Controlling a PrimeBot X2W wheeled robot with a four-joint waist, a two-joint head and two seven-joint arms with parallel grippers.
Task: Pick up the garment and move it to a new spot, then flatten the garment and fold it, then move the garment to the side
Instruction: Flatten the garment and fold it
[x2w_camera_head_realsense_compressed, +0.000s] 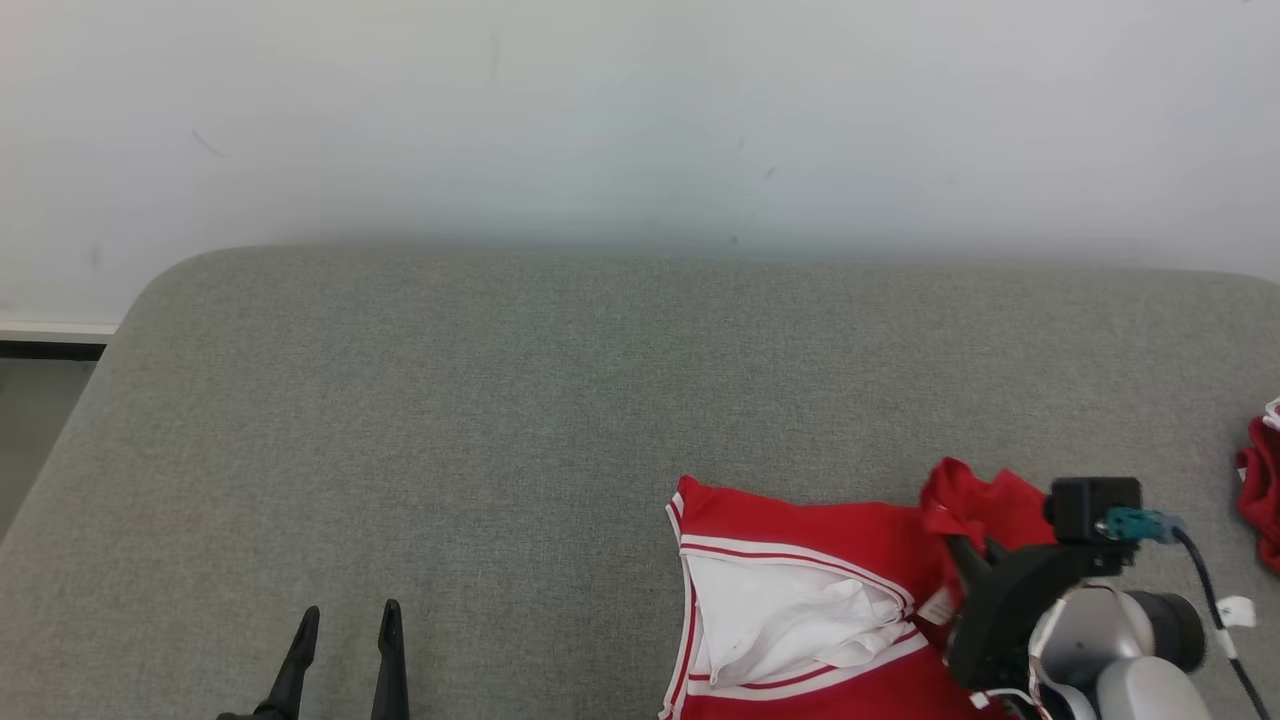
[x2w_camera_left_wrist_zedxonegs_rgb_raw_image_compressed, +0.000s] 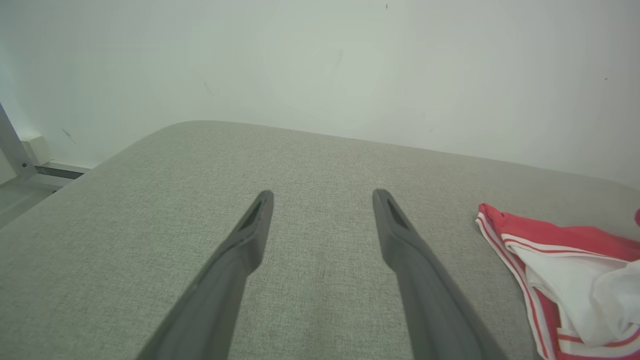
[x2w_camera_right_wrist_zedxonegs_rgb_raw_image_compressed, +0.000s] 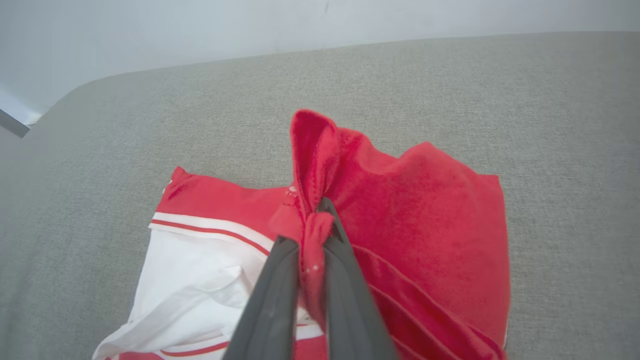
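Rumpled at near right of grey padded surface (x2w_camera_head_realsense_compressed: 450, 400): red garment (x2w_camera_head_realsense_compressed: 800, 530), white-striped trim, white lining. Right gripper (x2w_camera_right_wrist_zedxonegs_rgb_raw_image_compressed: 310, 222) clamped on a raised red fold. Left gripper (x2w_camera_left_wrist_zedxonegs_rgb_raw_image_compressed: 322, 197) spread wide at near left.

Left gripper (x2w_camera_head_realsense_compressed: 348, 625), lower left of head view: two long, slim fingers (x2w_camera_head_realsense_compressed: 392, 660), matte dark grey, tapering to narrow tips. In the left wrist view each looks smooth just under the tip.

Right gripper (x2w_camera_right_wrist_zedxonegs_rgb_raw_image_compressed: 306, 225), bottom centre of right wrist view: same smooth dark grey blades.

Lower right of head view:
- black angular mount (x2w_camera_head_realsense_compressed: 1010, 600)
- boxy black camera block (x2w_camera_head_realsense_compressed: 1095, 505)
- teal connector (x2w_camera_head_realsense_compressed: 1130, 522) at its side
- black cable (x2w_camera_head_realsense_compressed: 1205, 585) with a small white tag (x2w_camera_head_realsense_compressed: 1237, 610)
- rounded silver-white wrist housing (x2w_camera_head_realsense_compressed: 1075, 630)
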